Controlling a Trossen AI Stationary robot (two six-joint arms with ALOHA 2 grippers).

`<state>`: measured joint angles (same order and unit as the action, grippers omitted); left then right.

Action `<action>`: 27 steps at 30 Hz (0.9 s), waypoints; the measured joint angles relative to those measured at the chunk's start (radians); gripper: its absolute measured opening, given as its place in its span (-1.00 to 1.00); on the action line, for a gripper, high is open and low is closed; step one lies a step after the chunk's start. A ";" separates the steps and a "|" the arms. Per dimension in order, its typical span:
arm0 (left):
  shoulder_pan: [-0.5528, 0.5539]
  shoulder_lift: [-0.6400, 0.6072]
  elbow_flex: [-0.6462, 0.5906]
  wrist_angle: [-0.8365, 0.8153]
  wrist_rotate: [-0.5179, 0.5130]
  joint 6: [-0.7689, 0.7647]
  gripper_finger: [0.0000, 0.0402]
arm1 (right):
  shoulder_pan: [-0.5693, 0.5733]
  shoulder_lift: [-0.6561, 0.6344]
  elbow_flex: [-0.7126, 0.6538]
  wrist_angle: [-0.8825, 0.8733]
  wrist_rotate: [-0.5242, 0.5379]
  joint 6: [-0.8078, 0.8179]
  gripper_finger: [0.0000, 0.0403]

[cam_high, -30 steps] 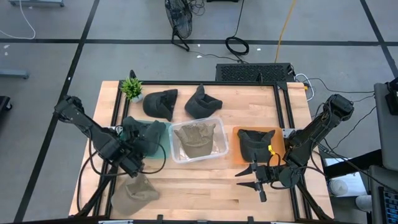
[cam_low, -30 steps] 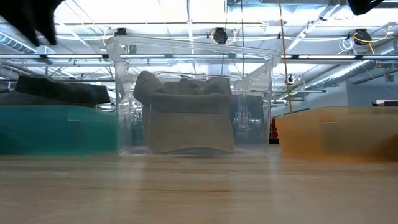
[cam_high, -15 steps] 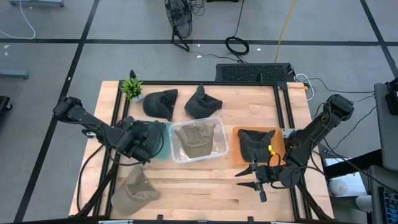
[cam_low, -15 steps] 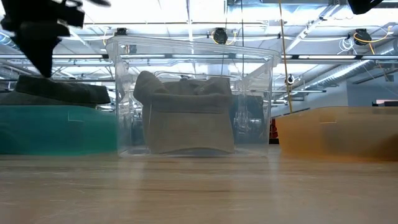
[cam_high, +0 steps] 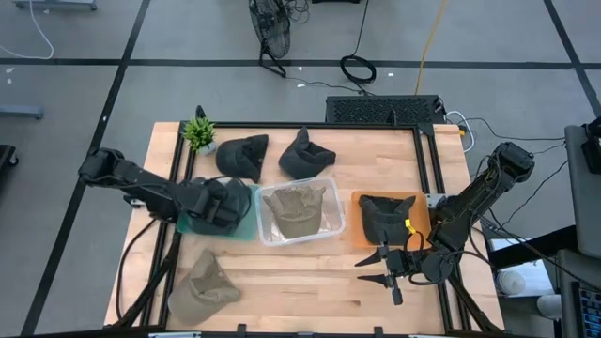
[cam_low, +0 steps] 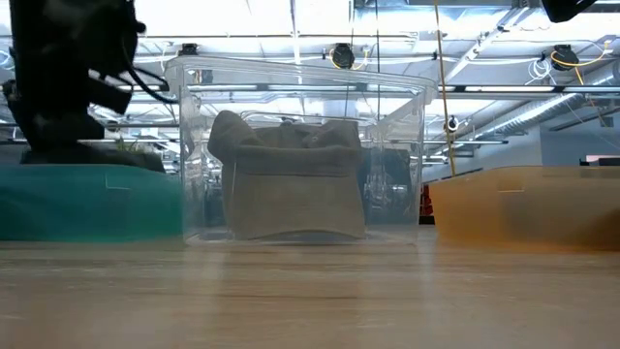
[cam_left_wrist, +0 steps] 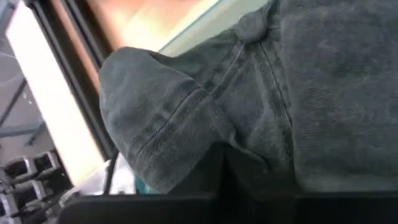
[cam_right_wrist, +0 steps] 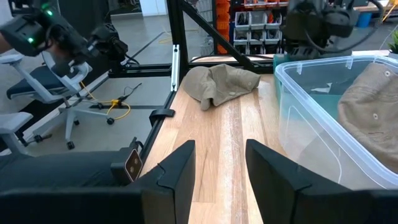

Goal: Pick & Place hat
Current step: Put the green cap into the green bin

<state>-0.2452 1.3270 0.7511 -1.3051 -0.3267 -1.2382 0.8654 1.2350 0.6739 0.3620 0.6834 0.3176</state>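
A dark grey hat (cam_high: 232, 192) lies in the teal bin (cam_high: 246, 218) at the table's left. My left gripper (cam_high: 214, 208) is down on it and shut; in the left wrist view the hat's cloth (cam_left_wrist: 298, 93) and crown button (cam_left_wrist: 250, 26) fill the picture. In the low view the gripper (cam_low: 63, 107) stands on the hat (cam_low: 97, 153) above the bin's wall (cam_low: 87, 204). A tan hat (cam_high: 202, 291) lies on the table near the left front. My right gripper (cam_high: 373, 268) waits open and level near the front right, in front of the orange bin (cam_high: 420, 223). My left gripper is shut on the dark hat's crown cloth (cam_left_wrist: 205, 134), below the button and beside a raised fold (cam_left_wrist: 149, 118). It comes slanting down from above. Its own fingers hide the place of contact. The hat rests in the teal bin.
A clear bin (cam_high: 334, 225) holding a tan hat (cam_high: 293, 208) stands at the middle. The orange bin holds a dark hat (cam_high: 383, 218). Two more dark hats (cam_high: 242, 155) (cam_high: 305, 155) and a small plant (cam_high: 199, 133) sit at the far side.
My left gripper has gone down and slightly toward the table's far edge onto the dark hat in the teal bin, rolling as it went, and has shut there. The tan hat stays on the table.
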 joint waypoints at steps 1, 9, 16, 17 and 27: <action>0.013 0.000 -0.011 0.025 0.000 0.016 -0.91 | 0.000 0.000 0.000 0.000 0.000 0.000 -0.36; 0.106 -0.001 -0.066 0.131 0.013 0.151 -0.85 | 0.000 0.000 0.000 -0.001 0.000 0.000 -0.36; 0.153 0.000 -0.037 0.103 0.047 0.274 -0.97 | 0.000 0.000 0.000 -0.012 0.000 -0.001 -0.36; 0.157 0.001 -0.017 0.080 0.058 0.285 -0.98 | 0.000 0.000 0.000 -0.014 0.000 -0.001 -0.36; 0.124 0.001 0.217 -0.035 0.084 0.268 -0.85 | -0.009 0.000 -0.001 -0.015 0.000 0.002 -0.36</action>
<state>-0.1214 1.3281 0.9681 -1.3403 -0.2424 -0.9700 0.8566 1.2350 0.6731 0.3466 0.6834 0.3195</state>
